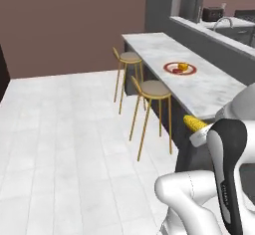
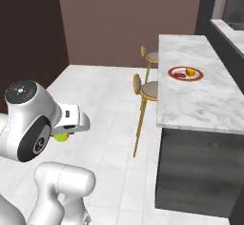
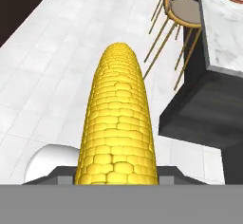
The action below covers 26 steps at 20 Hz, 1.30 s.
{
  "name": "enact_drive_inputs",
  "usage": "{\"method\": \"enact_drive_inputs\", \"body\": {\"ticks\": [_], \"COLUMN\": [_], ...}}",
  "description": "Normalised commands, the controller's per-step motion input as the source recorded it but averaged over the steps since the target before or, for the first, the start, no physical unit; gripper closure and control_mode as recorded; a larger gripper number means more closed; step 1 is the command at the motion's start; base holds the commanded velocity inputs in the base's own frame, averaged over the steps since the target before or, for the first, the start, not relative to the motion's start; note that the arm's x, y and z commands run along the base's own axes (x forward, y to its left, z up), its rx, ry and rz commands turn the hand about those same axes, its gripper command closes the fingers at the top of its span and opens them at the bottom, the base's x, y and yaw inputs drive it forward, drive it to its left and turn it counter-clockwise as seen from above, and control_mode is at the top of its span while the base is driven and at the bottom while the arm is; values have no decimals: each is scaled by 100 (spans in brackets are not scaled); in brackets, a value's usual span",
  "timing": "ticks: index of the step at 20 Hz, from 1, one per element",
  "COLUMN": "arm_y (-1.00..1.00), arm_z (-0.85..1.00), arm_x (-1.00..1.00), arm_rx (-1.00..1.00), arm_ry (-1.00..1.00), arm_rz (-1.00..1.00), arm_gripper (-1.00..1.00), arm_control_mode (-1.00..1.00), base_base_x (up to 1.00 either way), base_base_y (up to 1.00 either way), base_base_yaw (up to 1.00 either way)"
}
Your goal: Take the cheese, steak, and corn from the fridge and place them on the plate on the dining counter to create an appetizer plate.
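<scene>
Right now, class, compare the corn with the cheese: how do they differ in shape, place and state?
The corn is a long yellow cob; the cheese is a small orange wedge. The corn is held in the gripper, away from the dining counter; the cheese already lies on the plate there. Both are appetizer foods.

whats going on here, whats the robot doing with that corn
The white arm is carrying the corn in its pincer, shut on the cob, out over the white tiled floor. The dining counter lies ahead with two stools beside it. On it sits the red-rimmed plate, already holding the cheese and the steak. The corn looks like the last item to go on the plate, and the arm has not reached the counter yet.
</scene>
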Motion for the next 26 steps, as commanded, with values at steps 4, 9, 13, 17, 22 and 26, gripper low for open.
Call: {"method": "enact_drive_inputs", "body": {"ticks": [4, 9, 13, 17, 22, 26], "arm_y": [0, 0, 0, 0, 0, 0], "arm_z": [0, 0, 0, 0, 0, 0], "arm_x": [0, 0, 0, 0, 0, 0], "arm_rx": [0, 0, 0, 0, 0, 0], "arm_ry": [0, 0, 0, 0, 0, 0], "arm_rz": [0, 0, 0, 0, 0, 0], "arm_gripper": [100, 100, 100, 100, 100, 100], "arm_control_mode": [100, 100, 100, 100, 100, 100], "base_base_x": [89, 84, 76, 58, 41, 40], "base_base_y": [100, 100, 99, 64, 15, 10], "base_base_yaw": [-53, -52, -52, -46, -33, -31]}}
